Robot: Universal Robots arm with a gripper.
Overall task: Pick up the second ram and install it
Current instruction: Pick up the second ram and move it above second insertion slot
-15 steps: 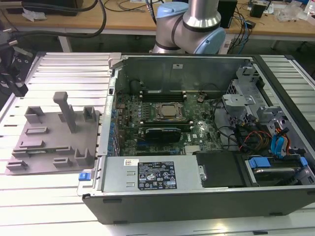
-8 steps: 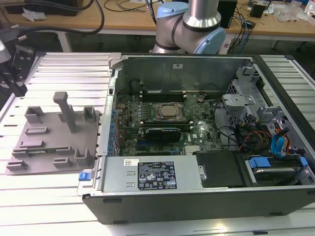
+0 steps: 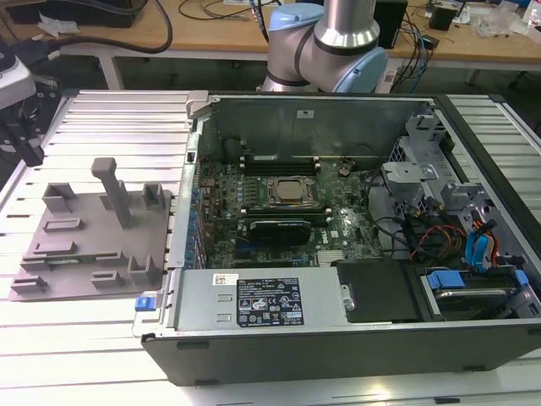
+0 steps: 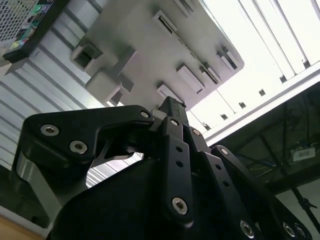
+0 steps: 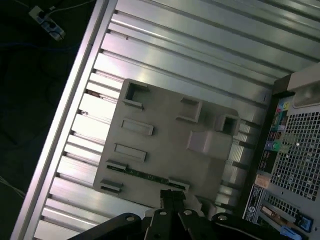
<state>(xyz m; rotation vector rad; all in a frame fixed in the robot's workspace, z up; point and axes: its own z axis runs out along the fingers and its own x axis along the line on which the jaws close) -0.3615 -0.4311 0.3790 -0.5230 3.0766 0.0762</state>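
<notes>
Exterior view: the open case (image 3: 321,359) sits on the slatted table (image 3: 110,118). Inside it I see the motherboard (image 3: 338,233) with the CPU socket (image 3: 292,192) at centre, a black block (image 3: 275,228) just in front of the socket, the labelled power supply (image 3: 262,300) along the near wall, and loose cables (image 3: 439,237) plus a blue-tabbed drive (image 3: 469,283) at the exterior view's right. The grey tray (image 3: 84,245) lies beside the case at the exterior view's left, with its tall peg (image 3: 112,190) upright. The arm (image 3: 338,42) rises behind the case. Second wrist view: the gripper (image 4: 172,106) hangs over the tray (image 4: 145,55). Its fingers are together, with no gap and nothing between them. First wrist view: the second ram (image 5: 142,174) stands upright in the holders along one edge of the tray (image 5: 165,120), a thin dark stick running along that edge. The other pockets look bare. The gripper (image 5: 172,194) is high above the tray, pads closed; it touches nothing. The vented wall of the case (image 5: 295,150) is just past the tray.
</notes>
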